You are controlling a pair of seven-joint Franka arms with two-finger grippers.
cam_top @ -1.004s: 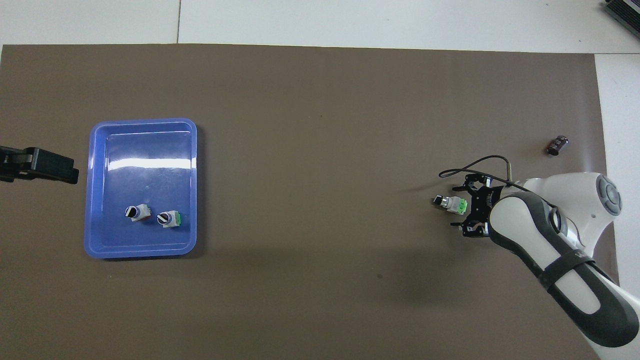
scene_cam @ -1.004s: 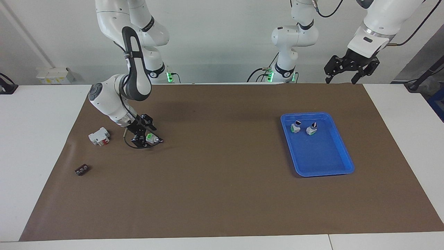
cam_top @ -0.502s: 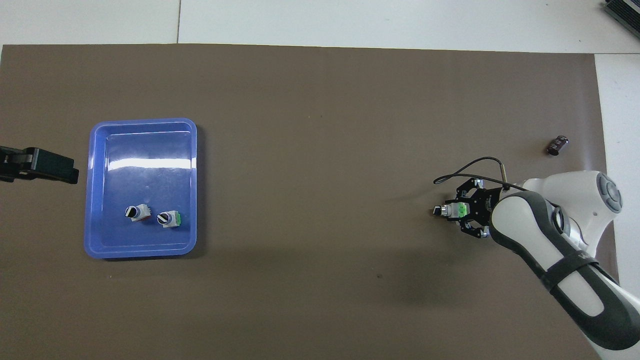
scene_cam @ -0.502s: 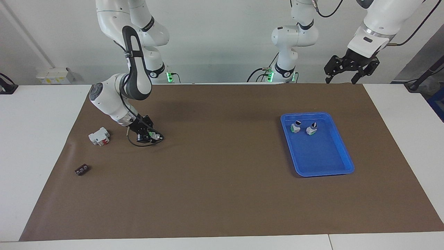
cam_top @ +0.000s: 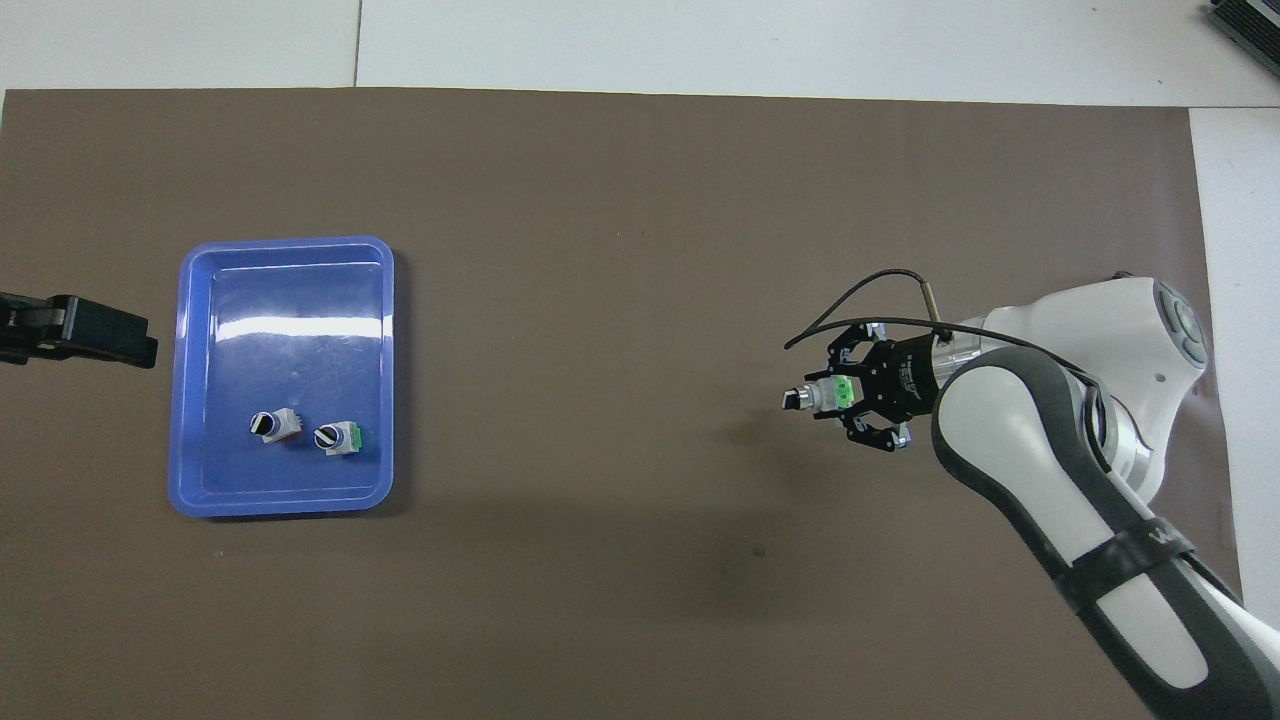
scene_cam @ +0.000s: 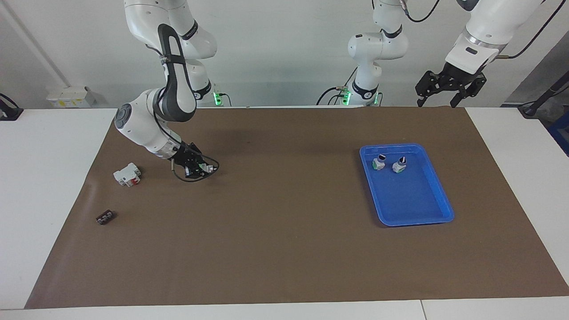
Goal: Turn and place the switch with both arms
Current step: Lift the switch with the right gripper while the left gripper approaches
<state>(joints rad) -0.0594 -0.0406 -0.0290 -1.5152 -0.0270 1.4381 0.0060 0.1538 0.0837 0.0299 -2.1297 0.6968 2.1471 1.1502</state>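
Note:
My right gripper (scene_cam: 202, 169) is shut on a switch (scene_cam: 206, 168) with a white-and-green body and black knob. It holds the switch on its side a little above the brown mat, knob pointing toward the left arm's end. The overhead view shows the gripper (cam_top: 840, 396) and the switch (cam_top: 818, 397). My left gripper (scene_cam: 438, 101) waits high over the mat's short edge at the left arm's end, fingers spread and empty. Only a black part of it (cam_top: 95, 335) shows in the overhead view.
A blue tray (scene_cam: 413, 200) lies toward the left arm's end with two other switches (scene_cam: 378, 162) (scene_cam: 399, 165) standing in its nearer part. A white block with red parts (scene_cam: 127, 174) and a small dark-brown piece (scene_cam: 105, 217) lie toward the right arm's end.
My right gripper closed on the switch, lifted it off the mat and carried it toward the middle of the table. The left arm has barely moved.

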